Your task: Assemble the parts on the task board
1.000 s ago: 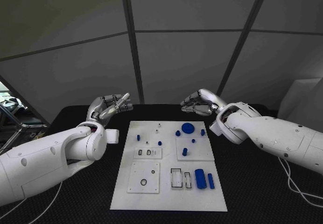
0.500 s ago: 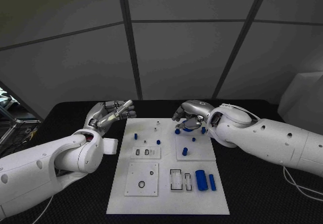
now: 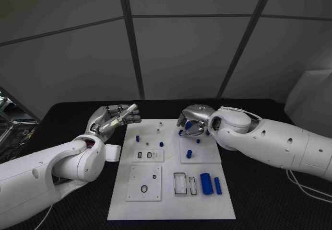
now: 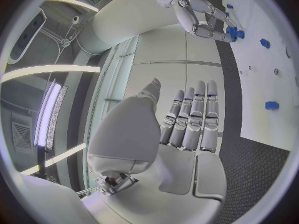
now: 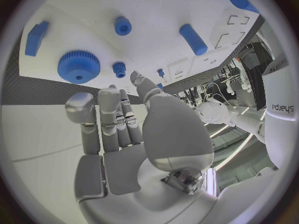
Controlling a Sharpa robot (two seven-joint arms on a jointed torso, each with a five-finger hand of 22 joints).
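Head view: the white task board (image 3: 173, 191) lies in the middle of the black bench (image 3: 263, 191), between the two white arms. The left hand (image 3: 114, 117) is raised beside the board's far left corner, clear of it; its fingers (image 4: 194, 117) are extended side by side, the thumb apart from them, and it holds nothing. The right hand (image 3: 194, 120) hangs over the far right part of the board with its fingers (image 5: 99, 119) loosely bent and separated; nothing lies between them, and contact with any part cannot be made out. Beneath and just ahead of this hand sits a large blue gear (image 5: 78, 66), with a small blue gear (image 5: 119, 67) just beside it, a short blue hub (image 5: 122, 25) and a blue peg (image 5: 193, 39) farther on, and a blue block (image 5: 36, 37) at the board's edge. Nearer the robot, a thick blue cylinder (image 3: 206, 183) and a thinner blue pin (image 3: 217, 185) lie flat side by side, next to a pair of rectangular slots (image 3: 184, 184). Small blue parts also stand on the board's left half (image 3: 148, 141).
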